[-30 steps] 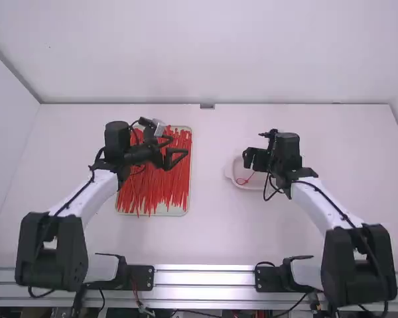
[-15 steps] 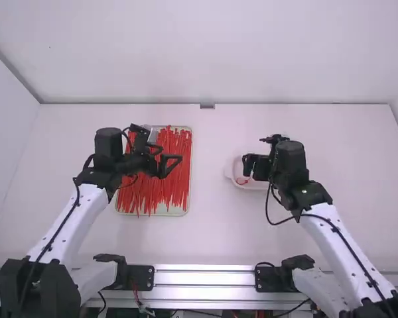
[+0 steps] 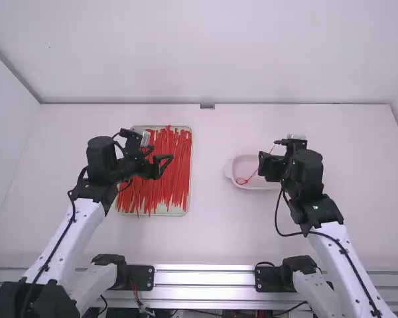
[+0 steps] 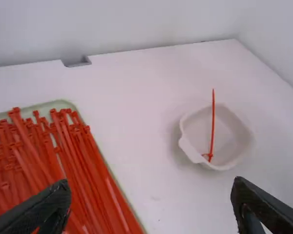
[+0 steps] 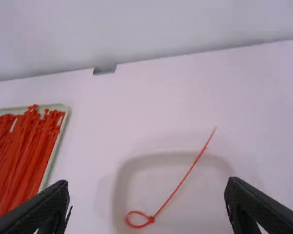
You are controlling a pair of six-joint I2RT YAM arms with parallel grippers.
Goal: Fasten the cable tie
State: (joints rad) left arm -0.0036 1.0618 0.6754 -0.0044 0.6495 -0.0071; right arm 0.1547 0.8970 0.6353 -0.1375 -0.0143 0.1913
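A fastened red cable tie (image 3: 250, 173) (image 4: 211, 127) (image 5: 172, 188) lies in a white bowl (image 3: 242, 162) (image 4: 234, 122) (image 5: 136, 170), its small loop at the near rim and its tail sticking out over the far rim. A pale green tray (image 3: 187, 167) (image 4: 63, 104) (image 5: 62, 109) holds dozens of loose red ties (image 3: 160, 175) (image 4: 39, 151) (image 5: 19, 151). My left gripper (image 3: 160, 163) (image 4: 151, 214) hangs open above the tray with nothing in it. Above the right end of the bowl, my right gripper (image 3: 270, 165) (image 5: 146, 214) is open and holds nothing.
White table (image 3: 212, 218) all round, with bare room in front of the tray and bowl and at the far right. A small grey bracket (image 3: 207, 105) (image 4: 77, 61) (image 5: 104, 69) sits at the table's back edge against the wall.
Both arms have pulled back toward their bases. The right gripper has moved up and slightly right above the bowl, leaving the tie in it. The left gripper has drawn back and left over the tray.
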